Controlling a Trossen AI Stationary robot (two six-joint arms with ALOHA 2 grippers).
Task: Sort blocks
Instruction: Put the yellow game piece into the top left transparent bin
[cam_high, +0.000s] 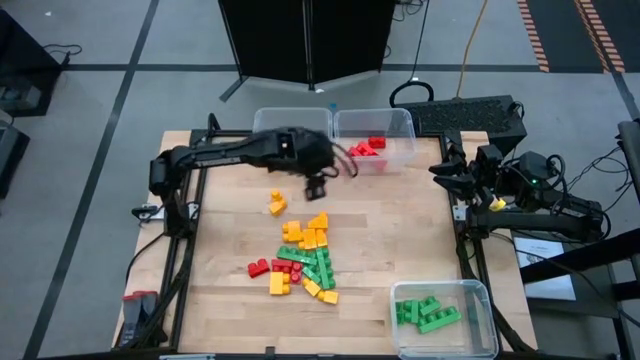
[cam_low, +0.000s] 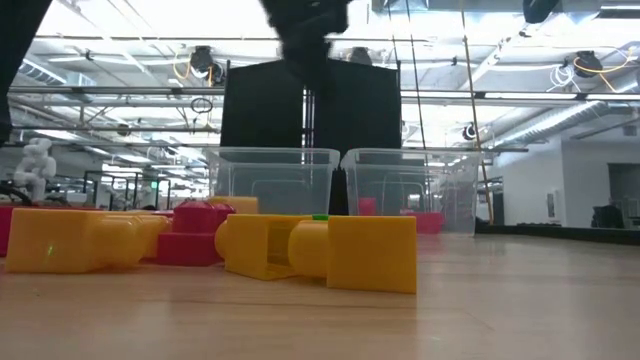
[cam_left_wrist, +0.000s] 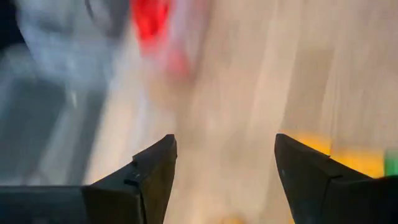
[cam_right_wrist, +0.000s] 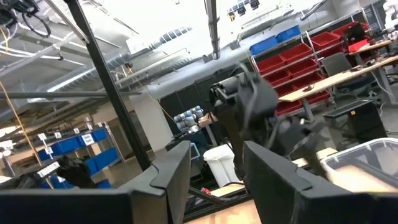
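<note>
Your left claw hangs above the worktop just on the near side of the two far bins, its fingers spread apart with nothing between them; only bare wood and blurred colour show past them. Your right claw waits at the right edge of the worktop, raised and pointed into the room, its fingers parted and empty.

You have three clear bins. The far left bin looks empty from above. The far right bin, touching it, holds a few red blocks; the exact count cannot be made out. The near right bin holds green blocks, about four.

Most of the unsorted blocks lie in the middle of the worktop, nearer than the left claw. One yellow-orange block sits apart, left of the claw. Past it, towards the near edge, lies the mixed pile: roughly eight yellow-orange, about four green and about three red at its left side, packed too tightly to count exactly.
</note>
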